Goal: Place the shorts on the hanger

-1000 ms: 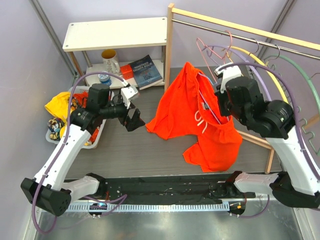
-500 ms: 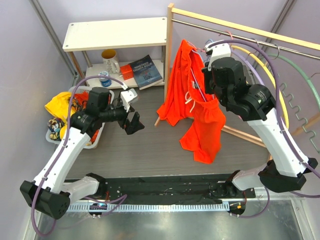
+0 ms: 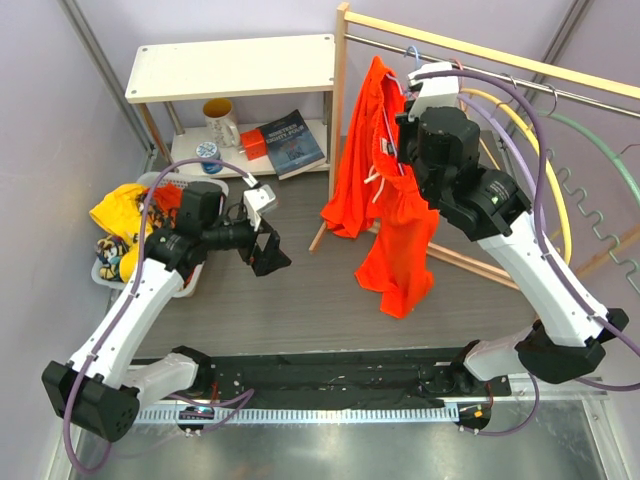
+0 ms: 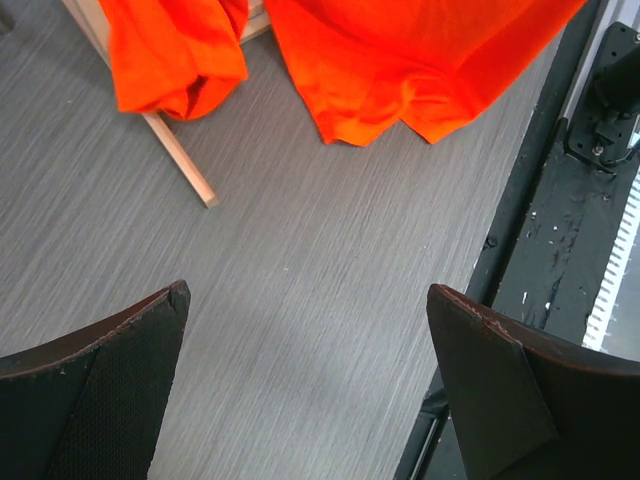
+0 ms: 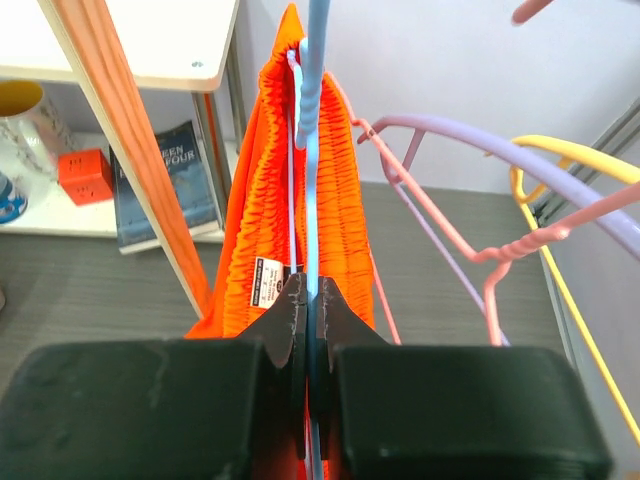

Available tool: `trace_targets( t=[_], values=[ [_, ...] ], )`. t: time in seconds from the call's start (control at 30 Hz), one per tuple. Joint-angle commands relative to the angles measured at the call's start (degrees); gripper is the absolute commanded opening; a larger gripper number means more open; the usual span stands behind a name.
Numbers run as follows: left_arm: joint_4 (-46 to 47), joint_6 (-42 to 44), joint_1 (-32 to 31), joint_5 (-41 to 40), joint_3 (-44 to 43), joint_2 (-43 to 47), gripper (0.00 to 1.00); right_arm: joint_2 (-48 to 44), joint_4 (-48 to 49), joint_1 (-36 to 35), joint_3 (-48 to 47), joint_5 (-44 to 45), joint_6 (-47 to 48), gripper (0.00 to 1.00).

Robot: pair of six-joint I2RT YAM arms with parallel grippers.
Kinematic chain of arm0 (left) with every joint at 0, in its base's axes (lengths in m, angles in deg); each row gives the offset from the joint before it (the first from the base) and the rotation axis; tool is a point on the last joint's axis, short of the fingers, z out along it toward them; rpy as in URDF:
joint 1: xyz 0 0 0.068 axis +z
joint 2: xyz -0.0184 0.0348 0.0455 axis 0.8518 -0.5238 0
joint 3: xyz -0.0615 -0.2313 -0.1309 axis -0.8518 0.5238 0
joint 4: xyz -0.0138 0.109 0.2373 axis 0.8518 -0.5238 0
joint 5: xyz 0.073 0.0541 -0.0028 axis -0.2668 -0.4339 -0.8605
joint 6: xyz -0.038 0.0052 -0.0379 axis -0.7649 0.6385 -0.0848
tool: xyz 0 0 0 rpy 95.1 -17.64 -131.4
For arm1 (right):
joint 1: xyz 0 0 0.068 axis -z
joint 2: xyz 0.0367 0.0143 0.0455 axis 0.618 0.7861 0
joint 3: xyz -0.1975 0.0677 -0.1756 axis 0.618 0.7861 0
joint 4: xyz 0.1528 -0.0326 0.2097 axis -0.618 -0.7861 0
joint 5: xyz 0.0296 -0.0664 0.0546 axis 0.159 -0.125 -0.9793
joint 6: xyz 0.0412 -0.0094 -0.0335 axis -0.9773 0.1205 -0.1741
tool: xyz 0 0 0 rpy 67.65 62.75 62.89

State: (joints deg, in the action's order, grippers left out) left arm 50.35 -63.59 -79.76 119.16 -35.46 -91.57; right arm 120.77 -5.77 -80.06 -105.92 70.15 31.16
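The bright orange shorts [image 3: 385, 200] hang on the light-blue hanger [image 5: 317, 120], bunched over it with both legs dangling above the table. My right gripper [image 5: 315, 295] is shut on the hanger's thin wire just below the hook. It holds the hanger high beside the wooden rack post [image 3: 340, 100]. The hanger's hook [image 3: 412, 50] is up near the rail. The hems of the shorts [image 4: 400, 70] show in the left wrist view. My left gripper [image 4: 305, 300] is open and empty, low over the table left of the shorts, also seen from above [image 3: 268, 250].
The rack's rail [image 3: 500, 70] carries pink [image 5: 470, 250], lilac [image 5: 480, 135], yellow [image 3: 530, 140] and green [image 3: 600, 150] hangers. A white shelf [image 3: 230, 65] holds a mug [image 3: 218, 120] and a book [image 3: 293, 140]. A basket with a yellow garment [image 3: 118, 210] stands at the left.
My right arm has raised the hanger with the shorts up and to the left, toward the rail and the post. The shorts now hang straighter. My left arm has barely moved.
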Motion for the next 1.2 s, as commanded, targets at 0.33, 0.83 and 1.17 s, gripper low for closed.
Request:
trace_targets(
  t=[0.33, 0.83, 1.17],
  values=[
    [1.9, 0.0, 0.2, 3.5, 2.4, 2.2, 1.00, -6.3, 18.3, 0.1, 7.4, 4.4, 5.6, 0.01],
    [1.6, 0.4, 0.2, 3.2, 4.7, 4.0, 1.00, -5.8, 32.3, 0.1, 11.3, 7.4, 12.4, 0.01],
    [2.0, 0.4, 0.2, 3.8, 4.6, 3.4, 1.00, -4.8, 34.2, 0.1, 12.9, 8.5, 15.5, 0.01]
  ],
)
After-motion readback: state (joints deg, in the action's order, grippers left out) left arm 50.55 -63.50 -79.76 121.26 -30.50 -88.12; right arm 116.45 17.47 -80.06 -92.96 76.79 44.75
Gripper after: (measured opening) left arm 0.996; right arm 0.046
